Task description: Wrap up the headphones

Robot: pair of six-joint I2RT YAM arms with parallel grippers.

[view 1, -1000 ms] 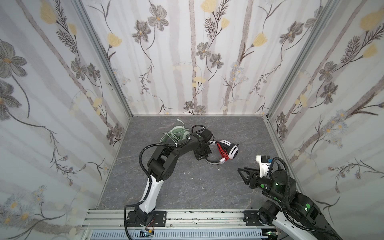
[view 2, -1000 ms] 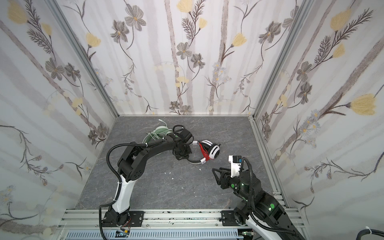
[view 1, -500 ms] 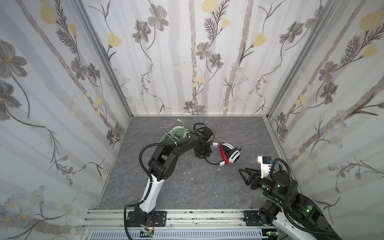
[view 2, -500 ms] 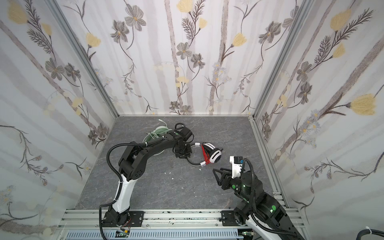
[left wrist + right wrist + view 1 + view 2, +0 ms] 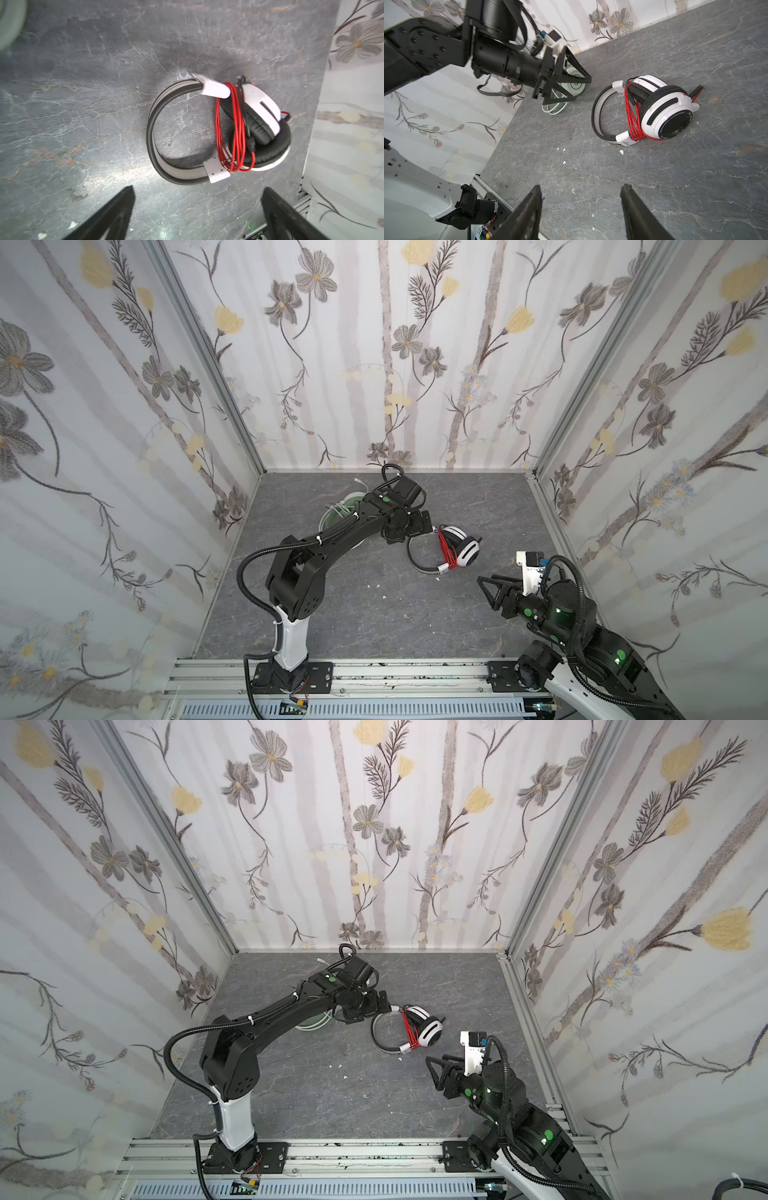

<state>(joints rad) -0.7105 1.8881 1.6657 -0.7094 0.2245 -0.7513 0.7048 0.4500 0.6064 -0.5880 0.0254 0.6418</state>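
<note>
Left wrist view: left pincer (image 5: 198, 188) spread (gripping nothing) just short of white-and-black headset (image 5: 259, 104), grey table (image 5: 83, 104) open around.

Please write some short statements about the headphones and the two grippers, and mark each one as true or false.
The red cord is wound around the white-and-black headphones. True.
The left gripper is shut on the red cord. False: it is open and empty.
The right gripper touches the white-and-black headphones. False: it is open, apart from them.
In both top views the left arm partly hides the mint-green headphones. True.
</note>
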